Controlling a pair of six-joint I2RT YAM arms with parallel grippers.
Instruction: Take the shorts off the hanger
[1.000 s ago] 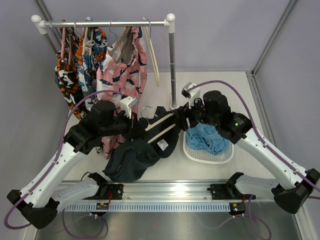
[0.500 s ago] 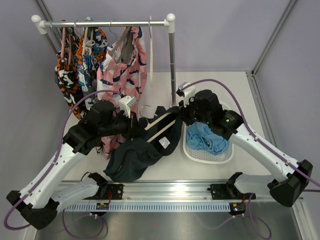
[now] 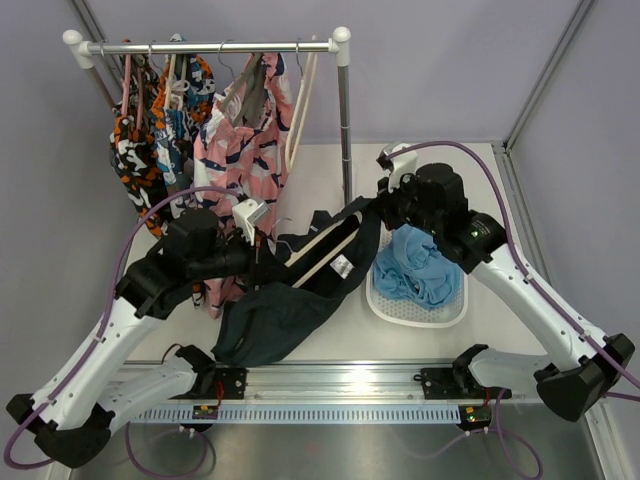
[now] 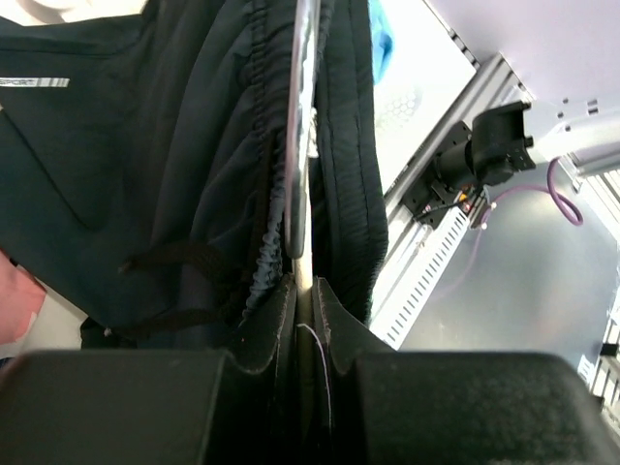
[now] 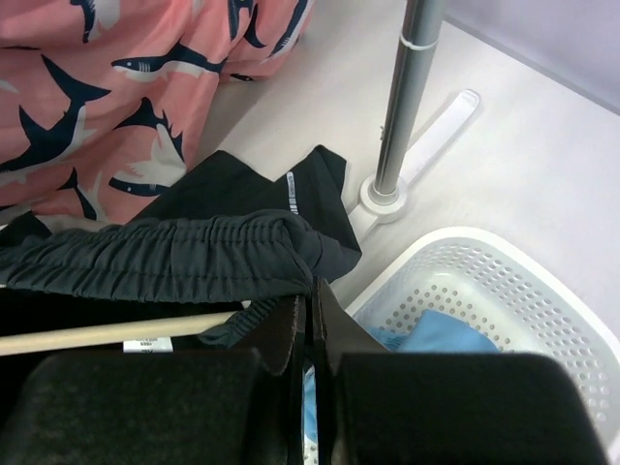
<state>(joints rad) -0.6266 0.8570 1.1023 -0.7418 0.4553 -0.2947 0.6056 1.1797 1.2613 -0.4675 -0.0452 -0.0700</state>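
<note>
The dark navy shorts hang over a wooden hanger held low above the table. My left gripper is shut on the hanger at its neck; in the left wrist view the pale wood sits pinched between the jaws of the left gripper, with the dark cloth draped beside it. My right gripper is shut on the edge of the shorts' gathered waistband, which is pulled taut toward it; its jaws are pressed together. The light blue shorts lie in the white basket.
A clothes rail on a pole stands at the back with a pink shark-print garment, orange-black-white patterned ones and a bare wooden hanger. The pole's foot is just left of the basket, by its back left corner.
My right gripper has shut on the dark shorts' waistband and drawn it back and right, stretching the cloth along the hanger. The left arm has shifted slightly, still holding the hanger.
</note>
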